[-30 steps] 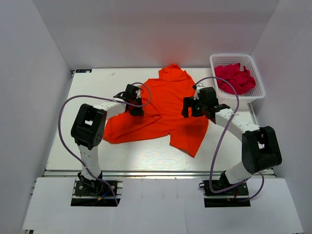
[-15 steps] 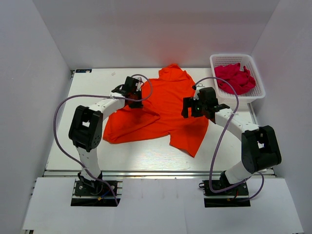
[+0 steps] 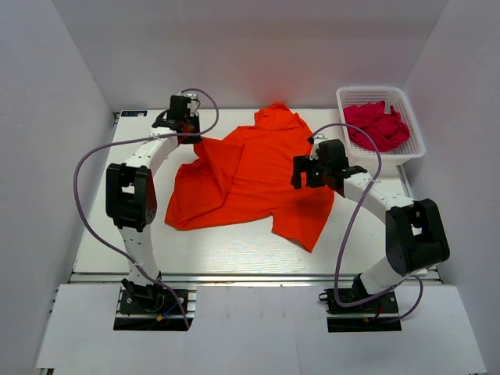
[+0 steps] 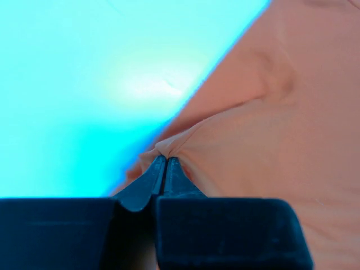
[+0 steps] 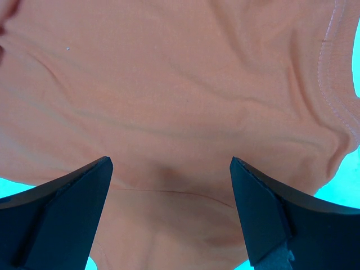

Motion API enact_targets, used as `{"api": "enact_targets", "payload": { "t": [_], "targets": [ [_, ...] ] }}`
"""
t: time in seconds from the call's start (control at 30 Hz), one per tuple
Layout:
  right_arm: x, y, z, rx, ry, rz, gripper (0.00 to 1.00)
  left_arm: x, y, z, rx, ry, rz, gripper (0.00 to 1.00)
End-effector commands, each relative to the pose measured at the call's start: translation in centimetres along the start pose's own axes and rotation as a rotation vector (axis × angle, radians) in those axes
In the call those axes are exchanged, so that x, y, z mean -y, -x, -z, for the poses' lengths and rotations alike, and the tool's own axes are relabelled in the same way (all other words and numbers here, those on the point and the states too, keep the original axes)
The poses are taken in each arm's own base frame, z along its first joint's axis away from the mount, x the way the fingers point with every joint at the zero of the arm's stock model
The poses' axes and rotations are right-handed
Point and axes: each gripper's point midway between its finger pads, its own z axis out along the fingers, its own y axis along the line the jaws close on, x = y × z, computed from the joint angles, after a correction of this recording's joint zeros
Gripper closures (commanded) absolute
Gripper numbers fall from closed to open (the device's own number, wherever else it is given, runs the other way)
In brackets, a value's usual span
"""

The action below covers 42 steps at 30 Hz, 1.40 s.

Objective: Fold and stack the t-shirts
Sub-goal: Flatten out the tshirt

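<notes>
An orange t-shirt (image 3: 254, 176) lies spread and rumpled in the middle of the white table. My left gripper (image 3: 191, 134) is at the shirt's far left corner, shut on a pinch of its fabric (image 4: 169, 147), which it holds stretched out toward the back left. My right gripper (image 3: 306, 173) hovers over the shirt's right part, open and empty, with the cloth (image 5: 174, 112) lying under the spread fingers (image 5: 73, 202). More t-shirts, pink-red (image 3: 378, 125), lie crumpled in the basket.
A white mesh basket (image 3: 412, 125) stands at the back right corner of the table. White walls close in the table on the left, back and right. Purple cables loop from both arms.
My left gripper has moved toward the back left with the shirt's corner in it, pulling the left part of the shirt out flatter. The right arm has stayed in place.
</notes>
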Motion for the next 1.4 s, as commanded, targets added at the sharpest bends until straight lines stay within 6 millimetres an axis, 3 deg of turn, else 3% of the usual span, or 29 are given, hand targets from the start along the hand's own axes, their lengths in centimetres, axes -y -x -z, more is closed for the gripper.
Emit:
{"api": "enact_targets", "payload": {
  "t": [0.0, 0.13, 0.17, 0.23, 0.27, 0.33, 0.57, 0.73, 0.87, 1.03, 1.07, 1.17, 1.2, 1.3, 1.37],
  "targets": [
    [0.2, 1.8, 0.1, 0.032, -0.012, 0.023, 0.09, -1.7, 3.1, -0.9, 0.061, -0.027, -0.110, 1.00],
    [0.4, 1.5, -0.6, 0.006, -0.014, 0.018, 0.09, -3.3, 4.4, -3.6, 0.071, -0.083, -0.176, 1.00],
    [0.4, 1.5, -0.7, 0.004, -0.017, 0.018, 0.09, -3.8, 5.9, -3.8, 0.097, -0.101, -0.192, 1.00],
    [0.6, 1.0, -1.2, -0.016, -0.022, 0.015, 0.09, -4.7, 5.3, -6.0, 0.070, -0.108, -0.223, 1.00],
    [0.6, 0.9, -1.4, -0.020, -0.026, 0.012, 0.09, -5.5, 7.5, -6.0, 0.118, -0.096, -0.241, 1.00],
    [0.8, 0.9, -1.9, -0.029, -0.028, 0.007, 0.09, -6.4, 8.4, -7.3, 0.134, -0.095, -0.272, 1.00],
    [1.9, -0.7, -3.5, -0.091, -0.075, -0.016, 0.09, -11.8, 11.7, -7.4, 0.243, -0.036, -0.314, 1.00],
    [2.3, -2.4, -4.5, -0.142, -0.091, -0.034, 0.09, -14.7, 12.0, -9.1, 0.303, -0.073, -0.323, 1.00],
    [2.4, -3.4, -5.2, -0.177, -0.091, -0.051, 0.09, -15.0, 12.8, -10.2, 0.352, -0.156, -0.346, 1.00],
    [2.7, -3.6, -5.6, -0.191, -0.104, -0.058, 0.09, -18.0, 13.4, -11.8, 0.407, -0.109, -0.335, 1.00],
    [2.5, -3.8, -5.7, -0.196, -0.100, -0.059, 0.09, -18.2, 13.4, -11.9, 0.404, -0.095, -0.323, 0.91],
    [2.3, -3.5, -6.0, -0.193, -0.088, -0.062, 0.09, -19.0, 14.3, -11.5, 0.428, -0.043, -0.292, 0.14],
    [2.3, -3.2, -6.1, -0.189, -0.084, -0.057, 0.09, -19.3, 14.6, -11.5, 0.435, -0.026, -0.250, 0.02],
    [1.7, -2.2, -5.8, -0.170, -0.062, -0.043, 0.09, -19.4, 16.7, -9.0, 0.471, 0.014, -0.183, 0.00],
    [1.6, -1.2, -5.6, -0.143, -0.058, -0.036, 0.09, -19.2, 16.9, -7.5, 0.457, 0.020, -0.144, 0.00]
  ]
}}
